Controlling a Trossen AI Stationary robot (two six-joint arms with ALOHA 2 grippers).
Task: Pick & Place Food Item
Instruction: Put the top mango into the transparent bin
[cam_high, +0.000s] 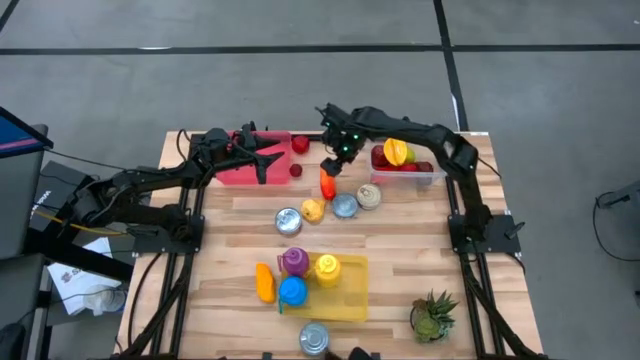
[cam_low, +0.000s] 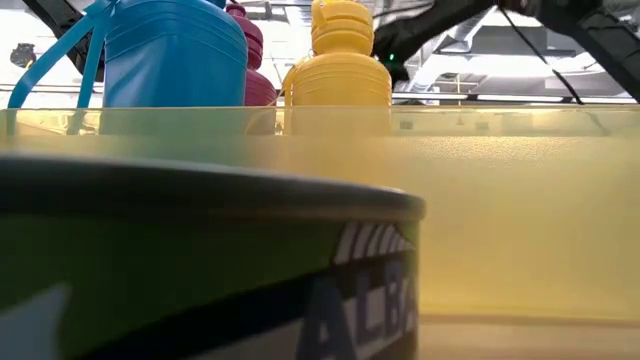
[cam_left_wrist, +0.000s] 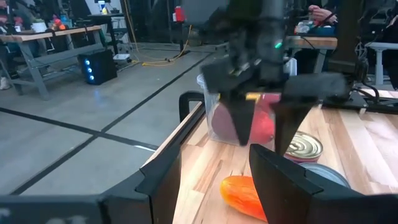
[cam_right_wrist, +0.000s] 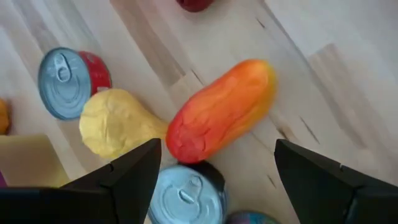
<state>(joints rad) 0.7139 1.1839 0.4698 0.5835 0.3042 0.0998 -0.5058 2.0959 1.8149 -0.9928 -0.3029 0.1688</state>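
High view: right end effector (cam_high: 333, 160) over the orange-red fruit (cam_high: 327, 183) on the counter (cam_high: 420, 240), fingers spread wide, nothing held. Left end effector (cam_high: 262, 158) parked at the red tray (cam_high: 238, 172), half open, empty.

Right wrist view: fruit (cam_right_wrist: 219, 112) lies flat between the spread fingers, touching a yellow pear (cam_right_wrist: 118, 130) and a silver can (cam_right_wrist: 186, 196).

Left wrist view: fruit (cam_left_wrist: 244, 194) below the right end effector.

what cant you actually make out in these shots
- Low view: a can against the lens hides nearly the whole table; its label is cut off.
- Left wrist view: the right gripper covers most of the clear container.
- High view: red items by the red tray are too small to identify.
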